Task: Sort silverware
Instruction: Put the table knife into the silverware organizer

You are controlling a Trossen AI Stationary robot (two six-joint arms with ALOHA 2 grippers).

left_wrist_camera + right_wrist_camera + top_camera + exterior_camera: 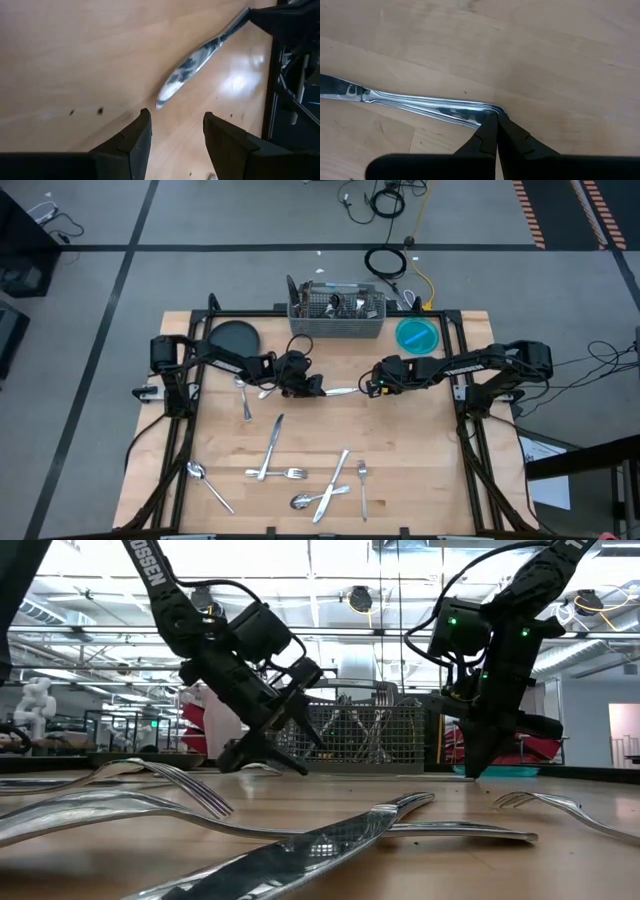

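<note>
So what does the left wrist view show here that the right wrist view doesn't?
Only the left wrist view: the left gripper, jaws open and empty, just short of the rounded blade tip of the shiny silver table knife.

Both wrist views: the right gripper, jaws shut on the end of that knife's ridged handle.

Both: the same knife lying against the light wooden tabletop.

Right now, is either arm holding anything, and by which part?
The right gripper pinches a table knife by its handle's end. The left gripper, fingers apart, holds nothing.
</note>
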